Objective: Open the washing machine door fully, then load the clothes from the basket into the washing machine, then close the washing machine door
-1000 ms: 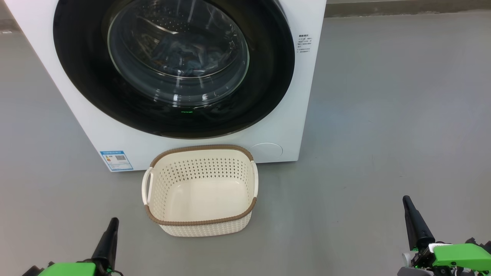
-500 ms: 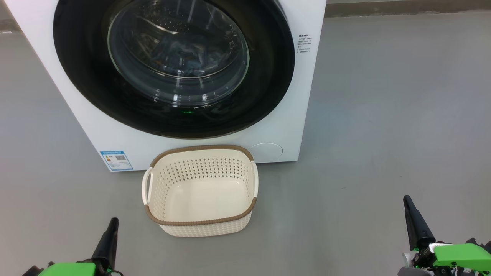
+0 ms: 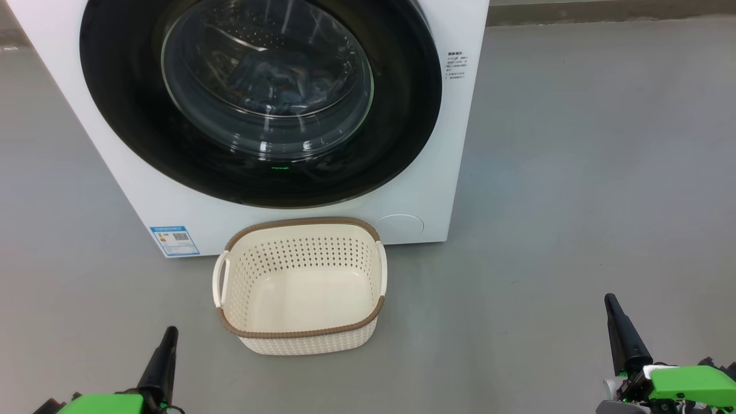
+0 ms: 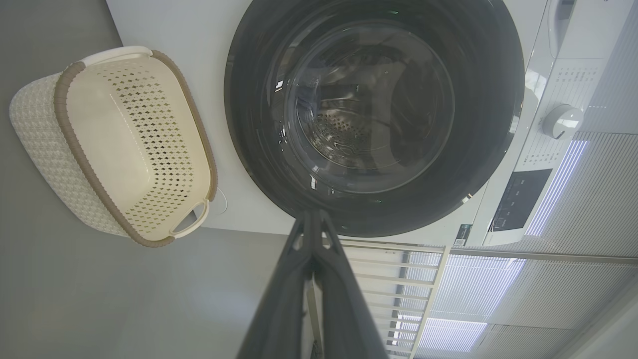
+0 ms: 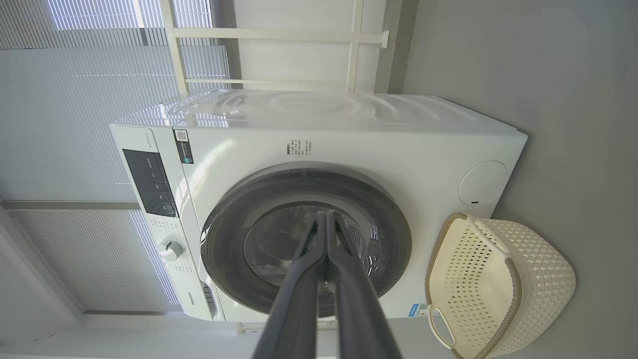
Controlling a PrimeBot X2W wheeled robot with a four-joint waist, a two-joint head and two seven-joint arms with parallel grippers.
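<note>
No change from earlier frame. Door (image 3: 261,146) shut, upper centre, clothes (image 3: 279,86) behind its glass. Basket (image 3: 299,256) empty, centre, just below washer (image 3: 428,172). Left claw (image 3: 170,334) lower left, right claw (image 3: 610,302) lower right, both clenched, empty.

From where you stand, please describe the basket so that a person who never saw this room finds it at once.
Look for the big white washing machine, whose round black door is shut. On the grey floor in front of it, below the door, stands the basket. It is the one cream plastic container, with perforated walls, a brown rim and nothing inside.
</note>
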